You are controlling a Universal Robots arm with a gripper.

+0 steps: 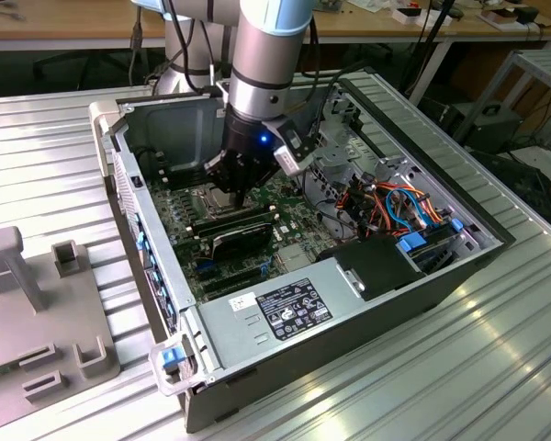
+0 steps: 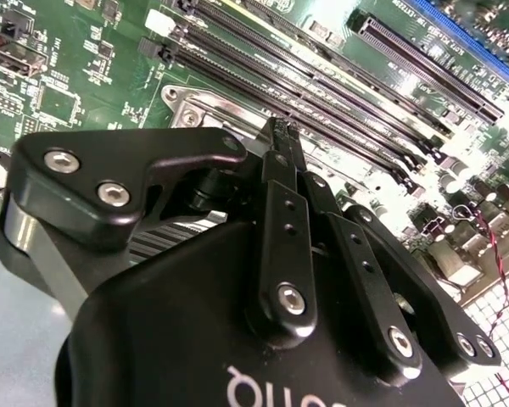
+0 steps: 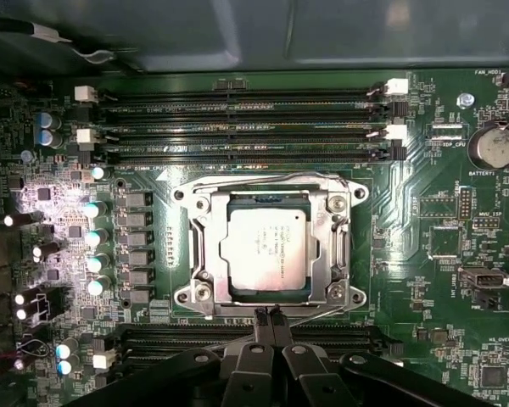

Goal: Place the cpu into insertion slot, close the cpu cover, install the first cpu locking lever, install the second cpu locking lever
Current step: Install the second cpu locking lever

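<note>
In the first wrist view the gripper (image 3: 268, 315) sits nearest the camera, its two black fingertips pressed together with no gap and nothing between them, their ends touching or just above the near edge of the cpu cover (image 3: 271, 298). The second wrist view shows the same gripper (image 2: 282, 134) from behind, its linkage bars folded inward and the tips meeting at the edge of the silvery frame. Just beyond the tips, the cpu (image 3: 263, 251) lies flat inside the insertion slot (image 3: 270, 248), its grey metal face showing through the cover's square window, the cover lying down flat around it. A thin wire lever (image 3: 276, 177) runs along the far side of the socket. Past that lie the long black memory slots (image 3: 237, 127). In the exterior view the arm (image 1: 268, 64) comes straight down into the open computer case (image 1: 367, 303), wrist vertical, gripper (image 1: 230, 191) low over the green motherboard (image 1: 285, 248).
</note>
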